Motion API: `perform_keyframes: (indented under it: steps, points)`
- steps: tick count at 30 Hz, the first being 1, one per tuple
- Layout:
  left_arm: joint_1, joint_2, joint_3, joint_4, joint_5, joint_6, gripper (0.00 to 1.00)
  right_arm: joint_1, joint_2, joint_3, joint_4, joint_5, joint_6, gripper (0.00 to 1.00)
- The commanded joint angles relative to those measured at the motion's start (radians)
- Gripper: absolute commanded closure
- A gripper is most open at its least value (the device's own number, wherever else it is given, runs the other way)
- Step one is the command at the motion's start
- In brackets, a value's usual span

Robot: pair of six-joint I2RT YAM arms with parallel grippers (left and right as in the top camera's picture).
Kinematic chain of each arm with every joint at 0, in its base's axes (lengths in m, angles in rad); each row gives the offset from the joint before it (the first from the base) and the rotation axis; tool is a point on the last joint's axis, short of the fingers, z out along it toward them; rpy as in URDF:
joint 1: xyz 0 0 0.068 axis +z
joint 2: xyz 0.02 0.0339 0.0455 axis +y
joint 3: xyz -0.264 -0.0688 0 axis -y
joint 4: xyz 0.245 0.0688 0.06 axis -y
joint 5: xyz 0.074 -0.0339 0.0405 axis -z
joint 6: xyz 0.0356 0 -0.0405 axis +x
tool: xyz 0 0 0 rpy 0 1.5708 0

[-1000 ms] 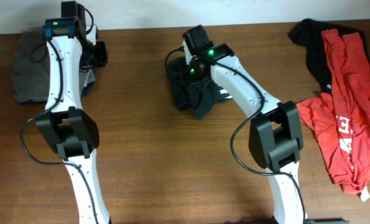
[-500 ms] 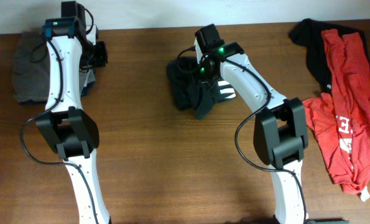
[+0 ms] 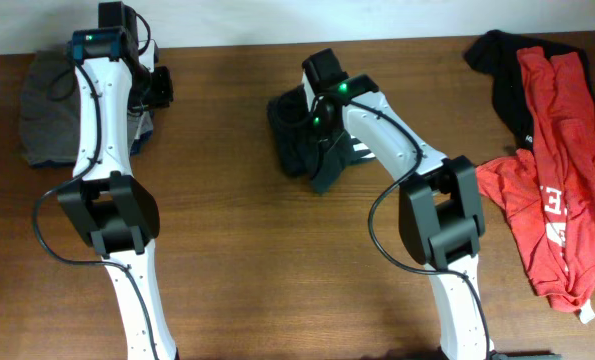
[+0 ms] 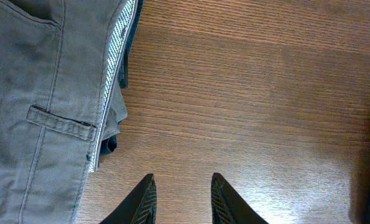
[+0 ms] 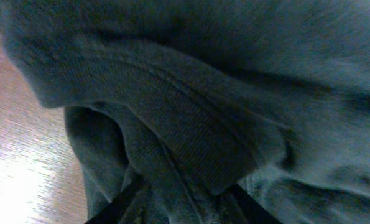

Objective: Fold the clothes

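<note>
Two white arms reach from the near edge toward the far edge of the wooden worktop (image 3: 227, 230): the left arm (image 3: 102, 120) over one folded grey garment (image 3: 42, 105) at the far-left corner, the right arm (image 3: 397, 150) bent over one crumpled dark garment (image 3: 287, 120) mid-worktop. Red T-shirts (image 3: 557, 170) and a black garment (image 3: 497, 70) lie along the right edge. From the left wrist, the left fingers (image 4: 148, 199) stand spread above bare woodgrain beside grey twill. From the right wrist, the right fingers (image 5: 113, 211) are closing on ribbed dark knit.

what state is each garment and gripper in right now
black T-shirt, bunched heap mid-table
grey trousers, folded, far left
red T-shirts, spread out unfolded, right
black garment, crumpled, partly under them
left gripper, jaws open, empty
right gripper, jaws buried in black T-shirt, closure unclear
</note>
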Motion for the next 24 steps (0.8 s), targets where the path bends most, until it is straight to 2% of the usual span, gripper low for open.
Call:
perform_keyframes:
  steps: [1, 4, 7, 17, 24]
  points:
    - [0.001, 0.011, -0.009, 0.000, -0.007, -0.014, 0.71, 0.007, 0.037, -0.009, -0.004, 0.005, -0.006, 0.71]
    - [0.001, 0.011, -0.009, 0.004, -0.007, -0.014, 0.71, 0.006, 0.032, -0.004, 0.001, 0.005, -0.006, 0.84]
    - [0.001, 0.011, -0.009, 0.009, -0.007, -0.014, 0.70, 0.007, 0.028, 0.019, -0.019, 0.004, -0.006, 0.92]
    - [0.001, 0.011, -0.009, 0.014, -0.007, -0.014, 0.70, 0.020, 0.011, 0.194, -0.133, -0.113, -0.006, 0.94]
    - [0.001, 0.011, -0.009, 0.015, -0.007, -0.014, 0.70, 0.090, 0.017, 0.200, -0.119, -0.123, -0.002, 0.93]
